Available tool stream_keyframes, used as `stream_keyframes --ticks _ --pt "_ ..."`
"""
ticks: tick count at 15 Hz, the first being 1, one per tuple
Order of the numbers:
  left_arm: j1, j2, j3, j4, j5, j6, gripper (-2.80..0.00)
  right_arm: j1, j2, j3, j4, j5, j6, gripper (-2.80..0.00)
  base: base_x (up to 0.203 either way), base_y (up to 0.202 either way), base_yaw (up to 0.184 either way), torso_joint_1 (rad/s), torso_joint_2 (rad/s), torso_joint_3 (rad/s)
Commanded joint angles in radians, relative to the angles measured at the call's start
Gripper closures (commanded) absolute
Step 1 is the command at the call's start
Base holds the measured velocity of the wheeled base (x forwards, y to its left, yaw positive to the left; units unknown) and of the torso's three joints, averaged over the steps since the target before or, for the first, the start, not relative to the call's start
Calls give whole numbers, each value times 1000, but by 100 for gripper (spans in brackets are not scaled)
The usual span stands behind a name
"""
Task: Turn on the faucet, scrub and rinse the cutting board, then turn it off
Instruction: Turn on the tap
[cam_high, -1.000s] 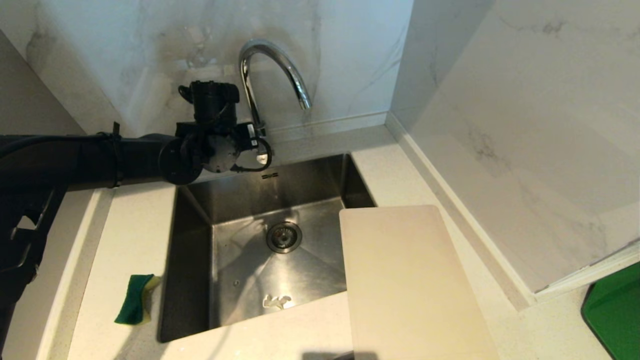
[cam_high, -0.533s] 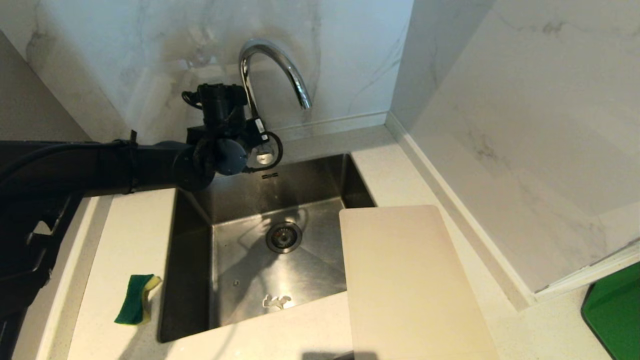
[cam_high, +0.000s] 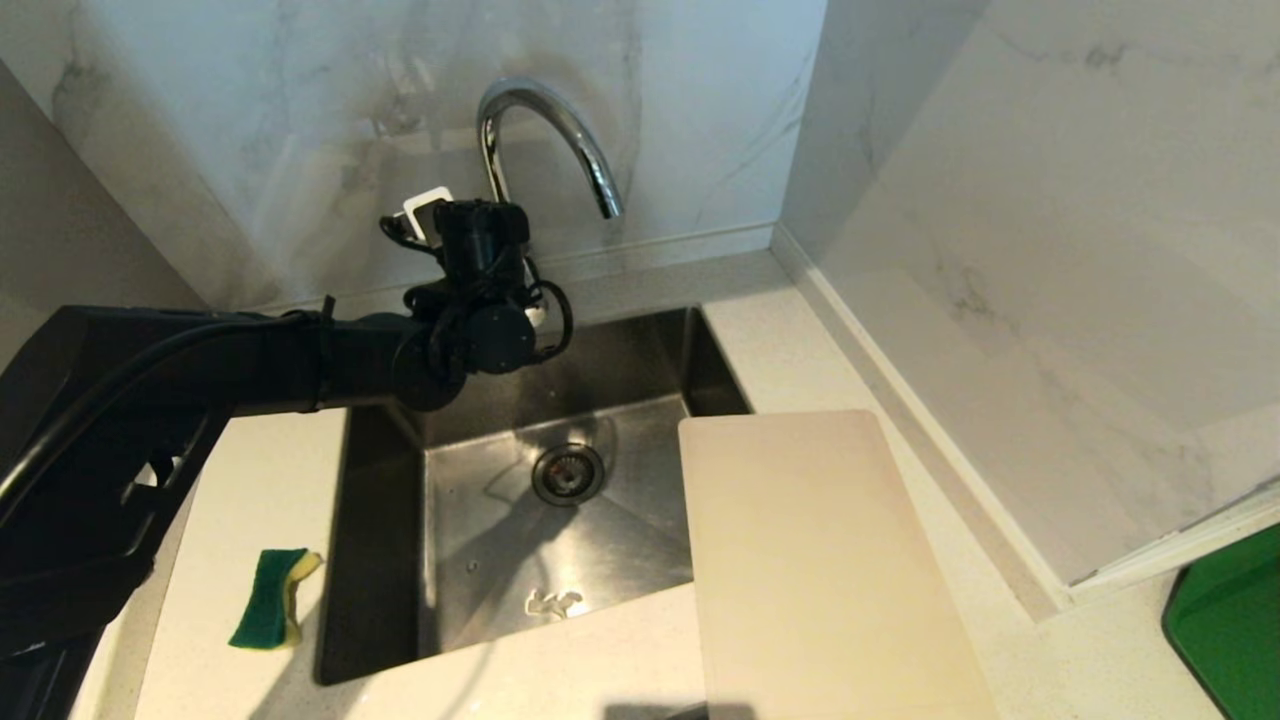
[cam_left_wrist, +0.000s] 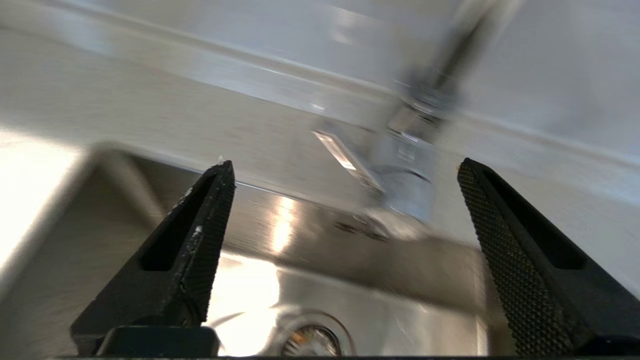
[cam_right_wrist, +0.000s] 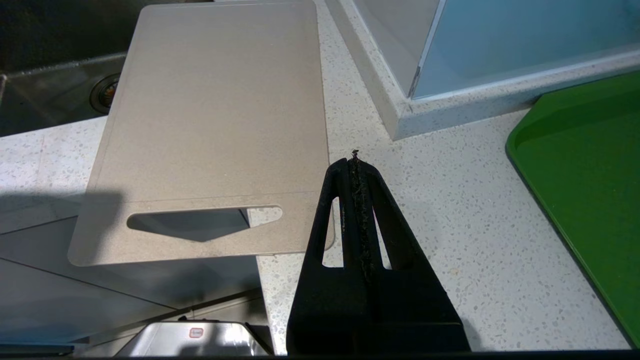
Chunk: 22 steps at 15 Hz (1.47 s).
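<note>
The black left arm is reaching in from the robot's left across the back of the counter, and the left gripper is hanging over the rear edge of the brushed stainless steel sink with its two black textured fingers standing wide apart and gripping nothing. In the left wrist view the lower body of the tall chrome gooseneck faucet and its thin side lever are lying between those spread fingers, apart from both. In the head view the faucet's arched spout is rising behind the wrist and curving over the basin, and no water is showing below it. The large cream-white plastic cutting board is lying flat on the pale speckled countertop at the sink's right side, one long edge jutting over the basin and its slot-handle end hanging past the counter's front edge in the right wrist view. The right gripper is hovering beside that handle end, its fingers pressed together on nothing. A small green-and-yellow sponge is sitting on the counter left of the sink, and a green tray is resting at the far right.
</note>
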Motion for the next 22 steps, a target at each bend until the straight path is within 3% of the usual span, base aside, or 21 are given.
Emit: stream_keyframes --ticks 1,4,9,18,22 --pt "-2 11 0 -2 51 -2 -280 0 0 0 0 0 0 0 0 0 0 0 0 0" --pt "-2 8 0 3 89 -2 -280 0 0 0 0 0 0 0 0 0 0 0 0 0" --pt "-6 -19 0 107 108 -2 -280 0 0 0 0 0 0 0 0 0 0 0 0 0" --pt "21 -68 0 265 99 2 -280 0 0 0 0 0 0 0 0 0 0 0 0 0" --pt "41 -84 -14 289 77 138 -280 0 0 0 0 0 0 0 0 0 0 0 0 0"
